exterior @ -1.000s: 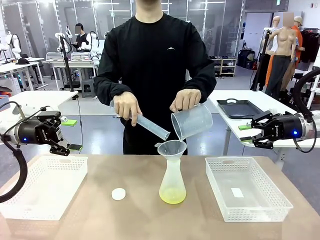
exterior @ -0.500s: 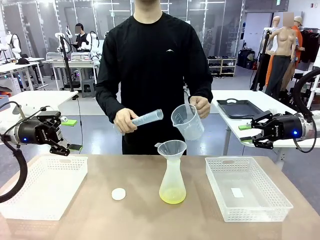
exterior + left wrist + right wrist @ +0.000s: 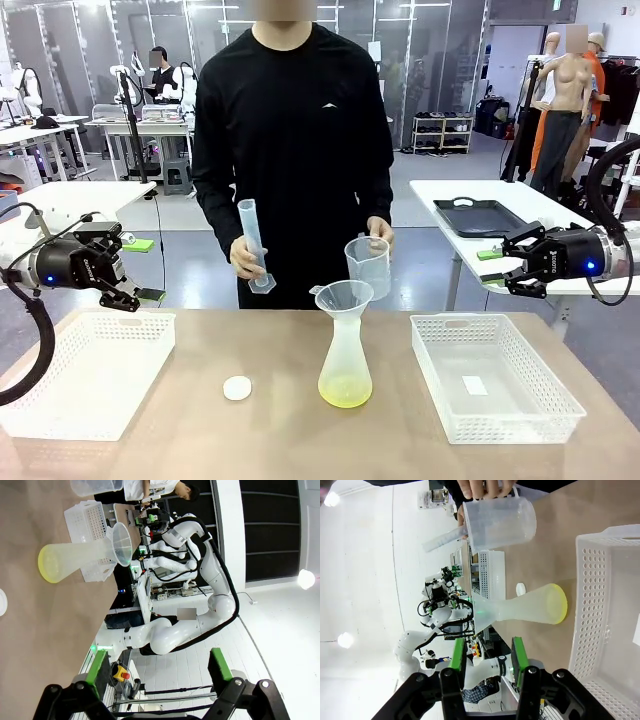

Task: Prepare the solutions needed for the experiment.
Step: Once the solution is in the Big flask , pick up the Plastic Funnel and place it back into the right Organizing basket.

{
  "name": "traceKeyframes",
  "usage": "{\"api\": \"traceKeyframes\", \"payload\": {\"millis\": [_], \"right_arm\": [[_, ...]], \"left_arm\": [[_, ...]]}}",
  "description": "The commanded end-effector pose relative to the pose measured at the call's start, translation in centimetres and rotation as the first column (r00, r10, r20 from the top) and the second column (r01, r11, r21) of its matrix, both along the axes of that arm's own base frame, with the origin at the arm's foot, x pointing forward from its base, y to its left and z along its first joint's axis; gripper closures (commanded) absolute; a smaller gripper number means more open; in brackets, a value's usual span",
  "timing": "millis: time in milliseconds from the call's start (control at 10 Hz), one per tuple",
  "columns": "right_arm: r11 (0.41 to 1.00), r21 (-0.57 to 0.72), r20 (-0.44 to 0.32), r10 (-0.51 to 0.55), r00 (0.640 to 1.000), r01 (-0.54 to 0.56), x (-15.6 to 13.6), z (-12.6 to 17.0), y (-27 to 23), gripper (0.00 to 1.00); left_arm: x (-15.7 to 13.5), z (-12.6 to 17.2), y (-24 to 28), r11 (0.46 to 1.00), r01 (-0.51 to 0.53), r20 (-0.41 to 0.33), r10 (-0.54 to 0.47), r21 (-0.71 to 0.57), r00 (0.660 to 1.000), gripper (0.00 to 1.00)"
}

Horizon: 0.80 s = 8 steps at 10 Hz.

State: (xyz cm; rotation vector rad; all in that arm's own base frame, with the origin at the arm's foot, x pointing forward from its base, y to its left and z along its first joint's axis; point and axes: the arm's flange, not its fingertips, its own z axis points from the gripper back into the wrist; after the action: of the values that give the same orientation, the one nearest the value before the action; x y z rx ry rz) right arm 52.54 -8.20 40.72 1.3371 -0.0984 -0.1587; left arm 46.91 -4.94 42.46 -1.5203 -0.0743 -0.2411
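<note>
I am holding my left gripper (image 3: 145,270) in the air at the left edge of the front view, higher in the frame than the left white basket (image 3: 100,316). Its jaws are standing wide apart, with nothing between them. In the left wrist view its green pads (image 3: 97,666) are rising from the bottom edge with a broad gap.

My right gripper (image 3: 492,268) is hovering at the right edge of the front view, up and right of the right white basket (image 3: 480,320). Its jaws are standing partly apart and are gripping nothing.

The solution (image 3: 345,393), a thin pale yellow-green layer, is lying in the bottom of the translucent flask (image 3: 345,350). The flask is standing upright on the table in the lower middle of the frame, between the two baskets and touching neither. A funnel (image 3: 344,296) is sitting in its neck.

The person is standing behind the table at the top middle. They are holding a graduated cylinder (image 3: 250,230) upright in one hand (image 3: 245,262) and a clear beaker (image 3: 368,268) in the other hand (image 3: 378,232), just above the funnel in the picture.

A small white cap (image 3: 237,388) is lying on the table left of the flask, apart from it.
</note>
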Motion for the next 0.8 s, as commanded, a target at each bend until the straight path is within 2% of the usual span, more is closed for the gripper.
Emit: {"api": "traceKeyframes", "payload": {"millis": [0, 600, 700], "right_arm": [[1.000, -0.010, -0.012, 0.006, 1.000, -0.006, 0.3, 0.1, 0.0, 0.52], [1.000, 0.000, 0.000, 0.000, 1.000, 0.000, 0.0, 0.0, 0.0, 0.52], [0.996, -0.088, 0.040, 0.007, 0.999, -0.003, -1.4, 1.0, 1.2, 0.52]], "left_arm": [[-0.1, 0.2, 0.0, 1.000, 0.007, 0.001, -0.006, -0.011, 1.000, 0.00], [-0.1, 0.2, 0.0, 1.000, 0.007, 0.001, -0.006, -0.011, 1.000, 0.00], [-0.1, 0.2, 0.0, 1.000, 0.007, 0.001, -0.006, -0.011, 1.000, 0.00]]}}
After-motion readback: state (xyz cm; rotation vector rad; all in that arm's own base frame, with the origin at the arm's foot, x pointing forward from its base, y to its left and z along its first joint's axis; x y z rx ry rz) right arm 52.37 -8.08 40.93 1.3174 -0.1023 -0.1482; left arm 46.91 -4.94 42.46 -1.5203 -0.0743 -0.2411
